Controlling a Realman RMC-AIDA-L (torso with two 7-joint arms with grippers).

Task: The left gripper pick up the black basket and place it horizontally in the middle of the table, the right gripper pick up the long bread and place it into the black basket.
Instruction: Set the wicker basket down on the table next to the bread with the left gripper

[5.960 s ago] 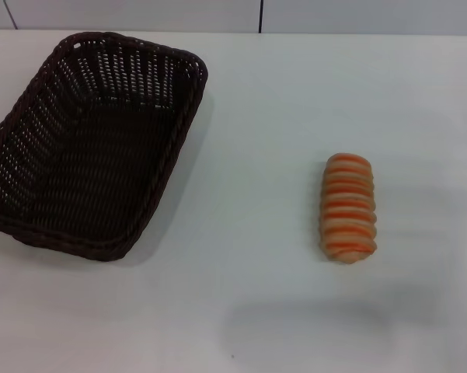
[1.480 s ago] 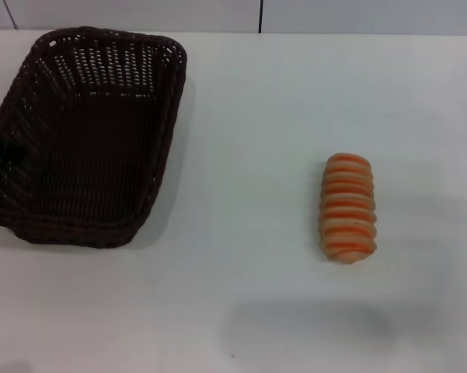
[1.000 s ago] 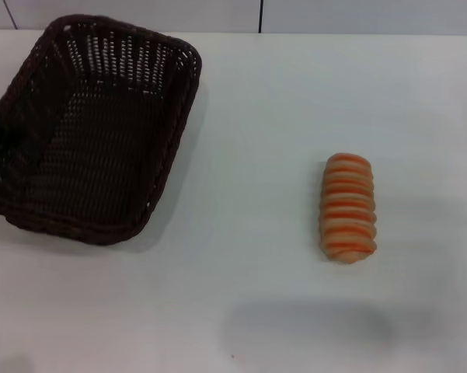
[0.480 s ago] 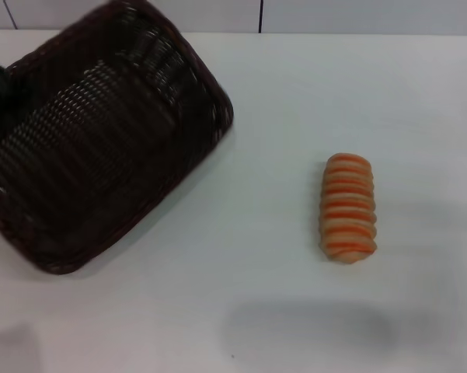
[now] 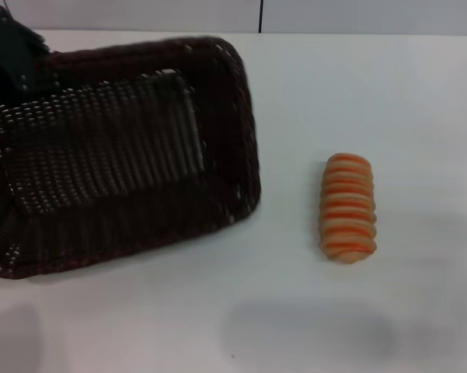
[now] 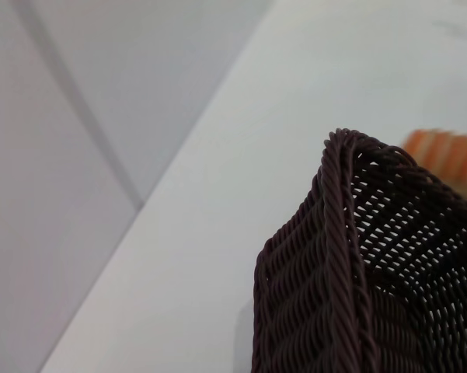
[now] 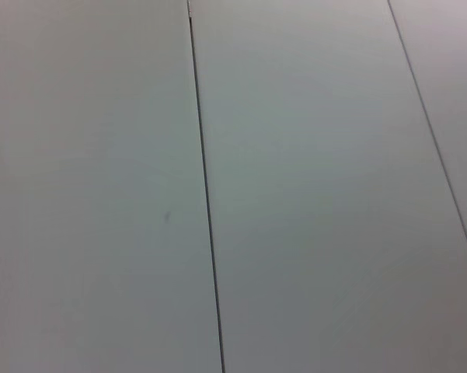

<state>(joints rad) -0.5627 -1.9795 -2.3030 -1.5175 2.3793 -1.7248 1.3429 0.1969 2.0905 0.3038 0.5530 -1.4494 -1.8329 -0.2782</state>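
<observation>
The black basket point(image 5: 124, 155) is at the left of the white table point(image 5: 373, 93), tilted, with its long side running across the head view. My left gripper point(image 5: 8, 50) shows as a black shape at the basket's far left corner and grips its rim. The left wrist view shows a braided corner of the basket point(image 6: 346, 233) close up, with the long bread point(image 6: 443, 155) beyond it. The long bread point(image 5: 348, 207), tan with orange stripes, lies on the table to the right of the basket, a short gap away. My right gripper is out of view.
A grey panelled wall point(image 5: 334, 15) runs along the table's far edge. The right wrist view shows only grey wall panels point(image 7: 295, 194) with dark seams. A soft shadow point(image 5: 311, 326) lies on the table near the front.
The basket has been lifted at its left side, turned from lengthwise to crosswise and carried right toward the bread. My left gripper has moved across with it. The bread has not moved.
</observation>
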